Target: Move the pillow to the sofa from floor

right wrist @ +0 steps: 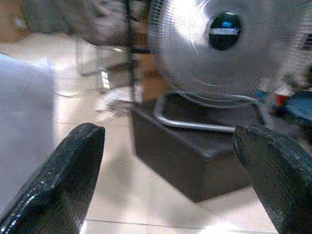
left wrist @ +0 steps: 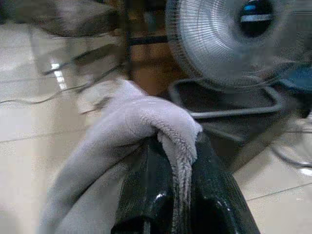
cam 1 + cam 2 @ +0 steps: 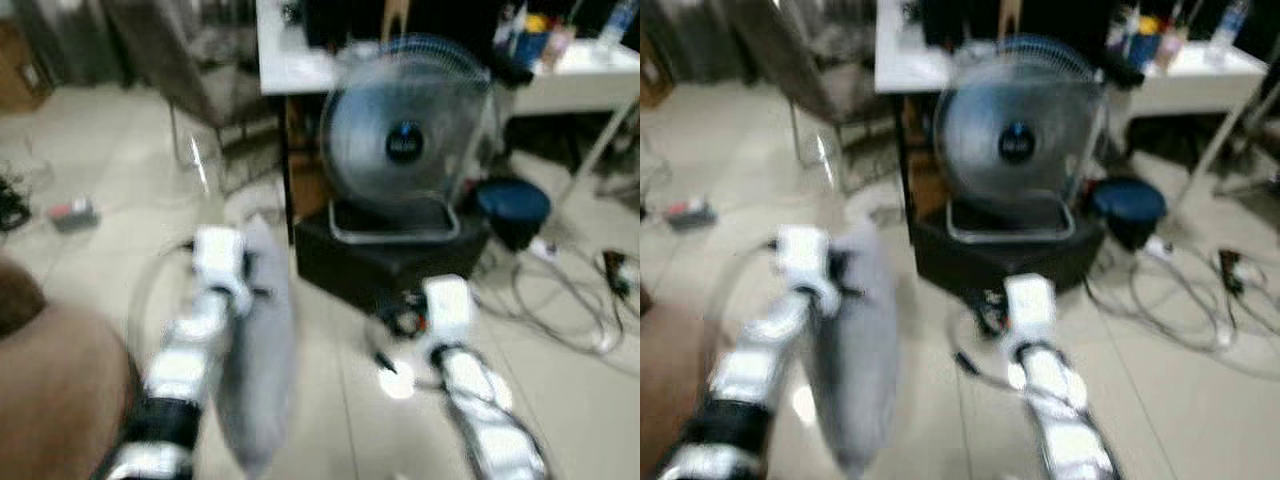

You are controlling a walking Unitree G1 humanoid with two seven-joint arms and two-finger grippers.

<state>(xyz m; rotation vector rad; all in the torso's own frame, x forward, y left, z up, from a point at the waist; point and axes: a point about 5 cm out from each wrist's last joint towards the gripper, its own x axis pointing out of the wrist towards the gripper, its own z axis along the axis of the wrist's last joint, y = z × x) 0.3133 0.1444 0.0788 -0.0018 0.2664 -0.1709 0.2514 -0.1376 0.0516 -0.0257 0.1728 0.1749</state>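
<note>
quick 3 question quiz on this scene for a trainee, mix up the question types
1. True or false: the left gripper is shut on a fold of the grey pillow.
2. Multiple choice: the fan stands on A) a white table, B) a black box, C) a chair.
3. Fill in: the right gripper has its fingers ____ and holds nothing.

Key
1. True. In the left wrist view the fabric is pinched between the fingers and the pillow hangs off the floor.
2. B, the black box.
3. Open; the fingers stand wide apart in the right wrist view.
</note>
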